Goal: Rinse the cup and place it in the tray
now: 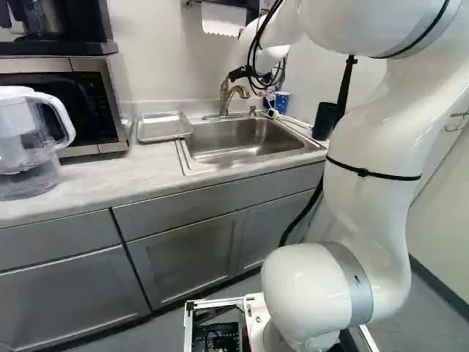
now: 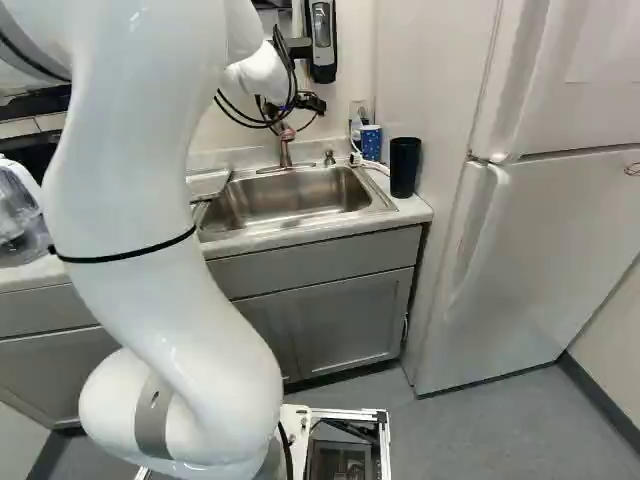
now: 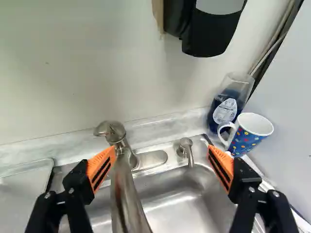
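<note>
The gripper (image 2: 298, 108) hangs over the back of the sink, by the faucet. In the wrist view the gripper (image 3: 162, 154) is open, its orange-padded fingers wide apart with nothing gripped. A blue mug with a multicoloured dotted pattern (image 3: 245, 138) stands in the back corner, just beyond one fingertip, its handle facing toward the faucet; no contact can be made out. The same blue cup (image 2: 371, 142) shows beside the sink's back corner. The metal tray (image 1: 163, 127) lies on the counter at the sink's other side. The faucet (image 3: 124, 189) appears between the fingers, below them.
The sink (image 1: 242, 141) is set into the counter (image 1: 95, 183). A soap bottle (image 3: 228, 107) is behind the mug, with a tall black cup (image 2: 404, 168) nearby. A dispenser (image 3: 209, 29) hangs on the wall. A pitcher (image 1: 29, 139), microwave (image 1: 69, 103) and fridge (image 2: 540, 250) flank the sink.
</note>
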Controlling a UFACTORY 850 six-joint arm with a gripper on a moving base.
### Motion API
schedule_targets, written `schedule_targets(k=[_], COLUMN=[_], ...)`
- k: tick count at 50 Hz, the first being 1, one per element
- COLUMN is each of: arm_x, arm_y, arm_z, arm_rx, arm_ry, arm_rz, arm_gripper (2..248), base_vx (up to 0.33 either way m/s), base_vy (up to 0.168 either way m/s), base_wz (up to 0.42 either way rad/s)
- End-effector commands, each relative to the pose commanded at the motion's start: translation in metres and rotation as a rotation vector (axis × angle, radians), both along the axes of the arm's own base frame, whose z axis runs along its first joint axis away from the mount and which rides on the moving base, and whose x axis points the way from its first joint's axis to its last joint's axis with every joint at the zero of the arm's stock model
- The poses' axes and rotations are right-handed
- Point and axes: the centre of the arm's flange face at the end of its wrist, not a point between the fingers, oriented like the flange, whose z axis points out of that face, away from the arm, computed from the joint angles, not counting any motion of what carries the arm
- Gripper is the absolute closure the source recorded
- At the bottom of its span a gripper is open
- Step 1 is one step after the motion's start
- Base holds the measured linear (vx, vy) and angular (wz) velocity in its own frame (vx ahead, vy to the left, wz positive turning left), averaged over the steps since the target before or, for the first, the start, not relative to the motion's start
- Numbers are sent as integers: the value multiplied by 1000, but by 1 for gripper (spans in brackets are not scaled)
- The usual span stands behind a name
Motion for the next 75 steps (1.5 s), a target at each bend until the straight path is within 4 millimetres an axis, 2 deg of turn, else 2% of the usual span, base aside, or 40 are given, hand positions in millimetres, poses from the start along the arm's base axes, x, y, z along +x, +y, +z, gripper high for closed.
schedule_targets(k=[7,28,75], arm_x=[11,12,30], arm_y=[0,0,11], arm_z=[-1,1,8], arm_rx=[0,0,1], arm_ry=[-4,-32,-131], arm_rz=[0,0,17], arm_gripper=[3,3,3], base_vx=[0,0,0], base_vy=[0,0,0], base_wz=[0,0,0])
